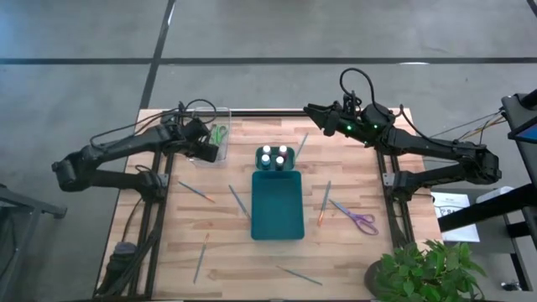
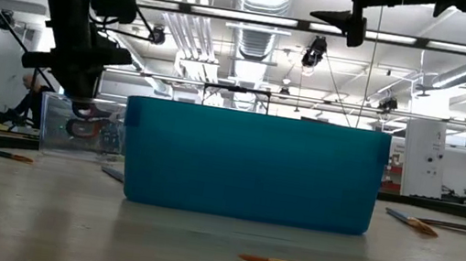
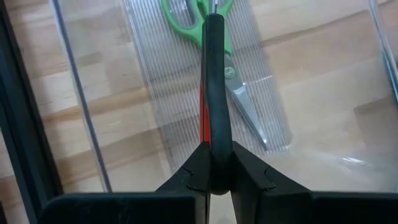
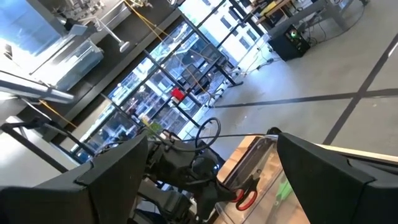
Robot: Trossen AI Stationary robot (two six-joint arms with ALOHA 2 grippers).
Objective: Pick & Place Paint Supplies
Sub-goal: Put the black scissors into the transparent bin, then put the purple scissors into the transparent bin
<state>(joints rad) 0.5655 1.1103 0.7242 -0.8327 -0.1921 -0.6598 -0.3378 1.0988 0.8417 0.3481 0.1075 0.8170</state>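
My left gripper (image 1: 207, 141) hangs over the clear plastic box (image 1: 220, 113) at the table's far left, shut on red-handled scissors (image 3: 213, 93). Green-handled scissors (image 3: 199, 18) lie flat on the box's floor beneath them. My right gripper (image 1: 312, 111) is open and raised above the far edge, touching nothing. Purple-handled scissors (image 1: 361, 220) lie on the table right of the teal tray (image 1: 278, 220). White-capped paint bottles (image 1: 273, 155) stand at the tray's far end. Several thin brushes lie on the wood, one (image 1: 195, 191) left of the tray and one (image 1: 325, 201) right of it. My left gripper pinches the red-handled scissors between its two fingers (image 3: 193, 171), coming from above and pointing down. The scissors show edge-on (image 3: 214, 140) and run along the fingers, down into the clear box. A red handle loop (image 4: 247, 198) hangs below the gripper.
The teal tray stands in the middle of the table and fills much of the low view (image 2: 251, 166). More brushes lie toward the near edge (image 1: 201, 256) (image 1: 300, 275). A potted plant (image 1: 424, 273) sits at the near right corner. Bare wood shows between tray and box.
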